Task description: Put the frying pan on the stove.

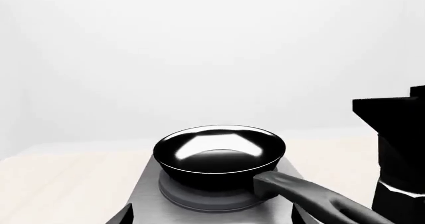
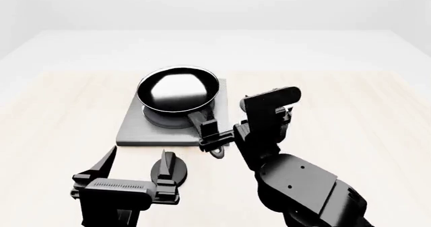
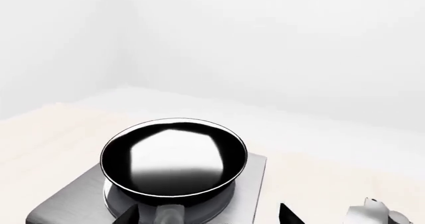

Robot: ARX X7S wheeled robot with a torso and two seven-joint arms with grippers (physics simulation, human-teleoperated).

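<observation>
frying pan (image 2: 177,90) on stove (image 2: 135,128), right end effector (image 2: 210,136) at handle

1. Head cam sits high, looking forward and down over the bench (image 2: 60,101), behind both arms.
2. Both wrist cams sit low and close, facing ahead of their end effector.
3. All three share the frying pan (image 2: 177,90) on the stove (image 2: 135,128).

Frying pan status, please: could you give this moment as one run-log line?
frying pan: on stove burner | right claw: at pan handle, grip unclear | left claw: open, clear of stove
</observation>
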